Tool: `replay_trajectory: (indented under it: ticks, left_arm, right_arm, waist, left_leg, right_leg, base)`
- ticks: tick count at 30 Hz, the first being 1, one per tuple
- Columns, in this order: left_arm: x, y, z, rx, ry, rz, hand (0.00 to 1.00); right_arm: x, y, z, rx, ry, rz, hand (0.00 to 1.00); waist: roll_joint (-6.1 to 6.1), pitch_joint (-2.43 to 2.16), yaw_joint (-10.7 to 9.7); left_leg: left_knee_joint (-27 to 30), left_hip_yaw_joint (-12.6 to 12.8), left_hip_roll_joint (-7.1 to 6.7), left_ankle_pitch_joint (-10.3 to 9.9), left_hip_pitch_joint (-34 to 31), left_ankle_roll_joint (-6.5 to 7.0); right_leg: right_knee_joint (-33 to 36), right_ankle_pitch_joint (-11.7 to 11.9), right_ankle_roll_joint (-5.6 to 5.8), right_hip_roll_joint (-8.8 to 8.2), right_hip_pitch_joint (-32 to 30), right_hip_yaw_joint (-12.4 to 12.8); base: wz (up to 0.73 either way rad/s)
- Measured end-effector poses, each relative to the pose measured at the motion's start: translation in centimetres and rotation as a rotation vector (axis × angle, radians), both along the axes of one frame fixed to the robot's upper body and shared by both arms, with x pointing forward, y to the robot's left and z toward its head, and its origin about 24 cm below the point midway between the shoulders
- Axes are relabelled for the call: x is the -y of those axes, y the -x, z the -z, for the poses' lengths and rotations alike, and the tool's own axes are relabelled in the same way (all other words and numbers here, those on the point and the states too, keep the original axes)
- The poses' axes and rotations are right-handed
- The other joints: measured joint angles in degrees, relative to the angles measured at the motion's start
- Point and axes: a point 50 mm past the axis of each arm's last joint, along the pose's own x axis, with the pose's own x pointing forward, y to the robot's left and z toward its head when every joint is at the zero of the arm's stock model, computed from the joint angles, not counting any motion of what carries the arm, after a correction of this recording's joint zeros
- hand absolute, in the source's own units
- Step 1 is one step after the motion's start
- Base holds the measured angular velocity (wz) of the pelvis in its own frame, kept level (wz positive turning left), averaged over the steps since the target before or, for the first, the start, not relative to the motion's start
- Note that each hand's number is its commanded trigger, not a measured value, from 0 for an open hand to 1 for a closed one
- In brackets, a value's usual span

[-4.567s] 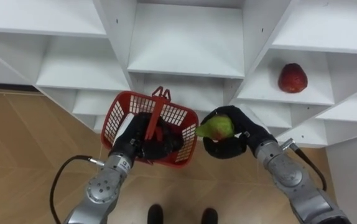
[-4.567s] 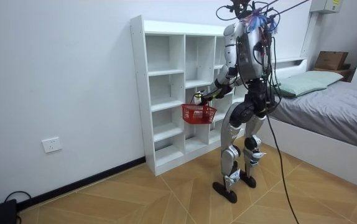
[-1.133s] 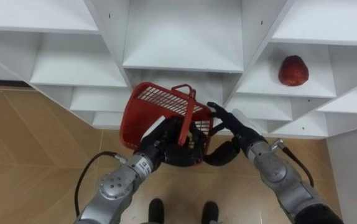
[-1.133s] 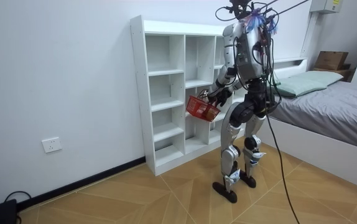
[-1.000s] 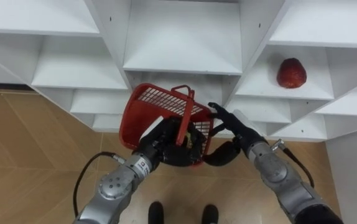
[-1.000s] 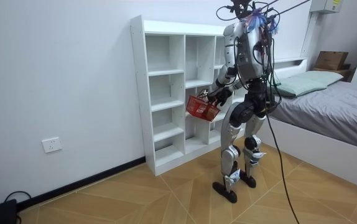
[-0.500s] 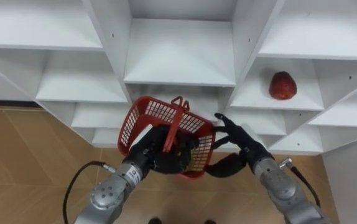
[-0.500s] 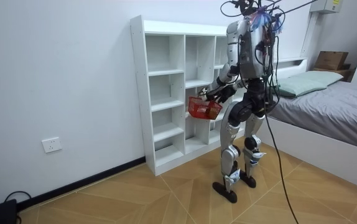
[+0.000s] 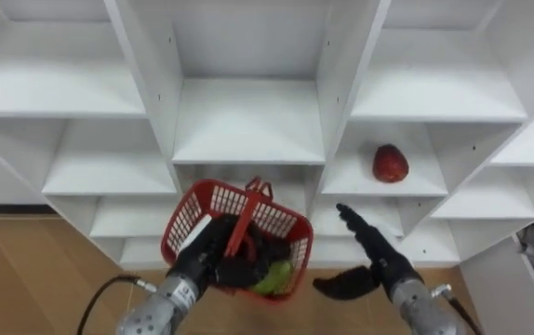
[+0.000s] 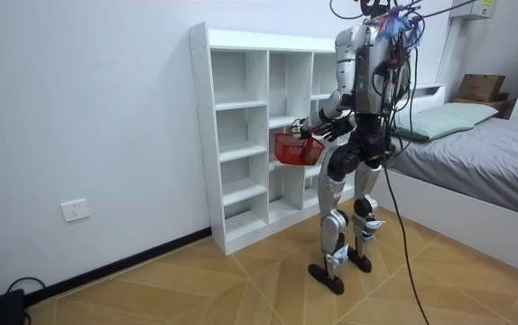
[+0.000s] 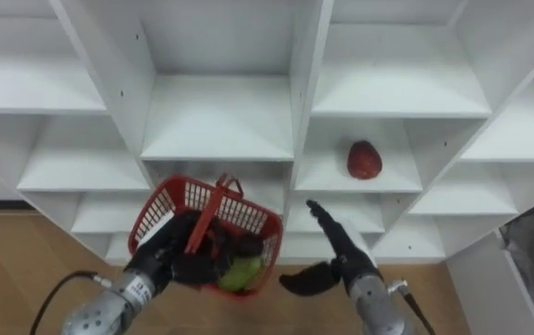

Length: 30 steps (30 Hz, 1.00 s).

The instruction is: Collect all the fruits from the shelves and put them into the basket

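Fingers of the left hand [image 9: 213, 253] clench the handle of the basket [image 9: 276, 221], which holds a green fruit [image 9: 273, 277] before the closet [image 9: 248, 140]. The right hand [image 9: 381, 265], fingers released and empty, lies in clear space in front of the shelf [image 9: 351, 181] bearing the red fruit [image 9: 390, 164].

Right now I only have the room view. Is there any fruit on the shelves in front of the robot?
Observer: Yes. One red fruit sits on a shelf of the closet, in the column just to the robot's right of the basket.
Operator: Is the hand nearest to it carrying anything?
Observer: No. The right robot hand is open and empty, fingers stretched toward the closet, higher than the fruit's shelf.
Operator: And what's in the basket?
Observer: A green fruit lies inside the red basket, with the left robot hand curled round the handle.
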Motion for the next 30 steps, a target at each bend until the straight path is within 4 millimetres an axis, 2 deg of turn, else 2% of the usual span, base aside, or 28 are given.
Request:
replay_trajectory:
  ticks: [7,14,22,30]
  left_arm:
    - [-1.1,0.5,-0.5,0.025,0.000,-0.086,1.00]
    - [-1.6,0.8,-0.4,0.020,-0.009,-0.122,1.00]
    - [-2.1,0.8,-0.5,0.025,-0.015,-0.150,1.00]
    - [-2.1,0.9,-0.4,0.023,-0.015,-0.143,1.00]
  right_arm:
    - [1.4,0.0,-0.9,0.070,0.031,0.117,0.00]
    - [2.3,-0.4,-2.1,0.154,0.056,0.202,0.00]
    - [3.2,-0.9,-3.3,0.208,0.028,0.259,0.00]
    - [3.3,-1.0,-3.4,0.210,0.015,0.267,0.00]
  waist:
    - [-0.19,0.14,-1.2]
    - [-0.56,0.47,-1.0]
    - [-0.82,0.62,-1.1]
    - [-1.03,0.72,-0.9]
  left_leg:
    - [-0.3,0.0,0.01,-0.8,2.1,-0.09]
    - [-0.4,0.2,0.00,-1.5,3.7,-0.12]
    - [-0.5,0.2,0.01,-1.8,5.3,-0.16]
    - [-0.6,0.2,0.02,-2.1,6.8,-0.20]
  right_leg:
    - [-0.1,-0.5,0.12,0.30,2.2,0.8]
    - [-0.1,-1.1,0.15,0.33,3.7,0.9]
    - [-0.2,-1.5,0.24,0.34,5.2,1.0]
    - [-0.1,-1.8,0.31,0.37,6.3,1.0]
  base:
    - [0.00]
    - [0.00]
    - [0.00]
    - [0.00]
